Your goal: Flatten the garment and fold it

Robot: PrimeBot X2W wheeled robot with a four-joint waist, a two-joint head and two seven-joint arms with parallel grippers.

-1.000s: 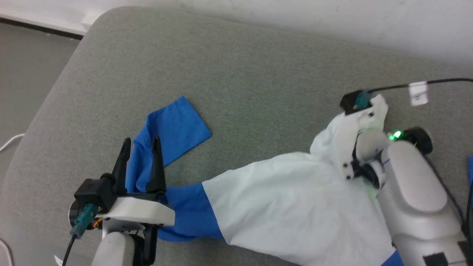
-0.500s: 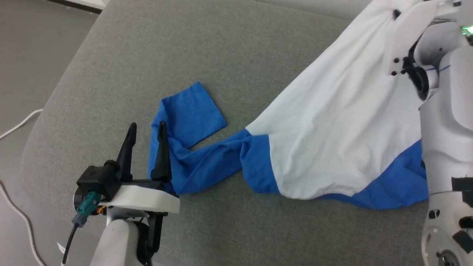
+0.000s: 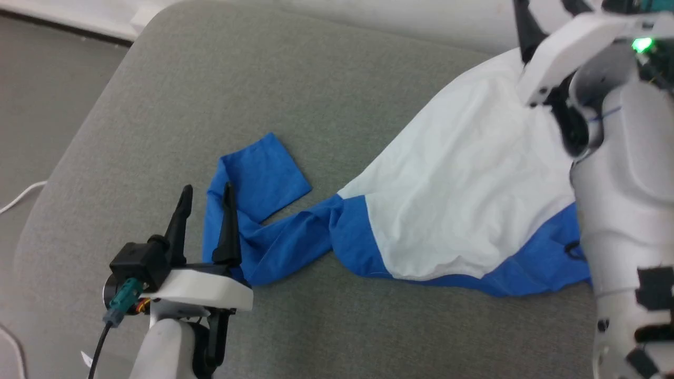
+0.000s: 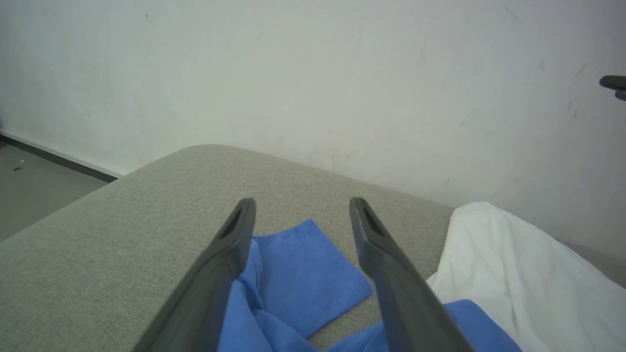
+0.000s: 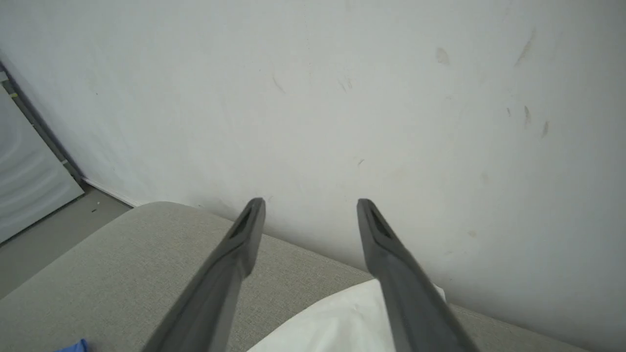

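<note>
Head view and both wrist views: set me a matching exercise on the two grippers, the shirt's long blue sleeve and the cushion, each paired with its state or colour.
Things:
1. left gripper
2. right gripper
3. blue sleeve
4. cushion

States:
A. grey, lying under the shirt
B. open, pointing at the bare wall
C. twisted, its end folded flat
D. open, poised over blue cloth

Pairs: 1-D, 2-B, 3-C, 4-A.
</note>
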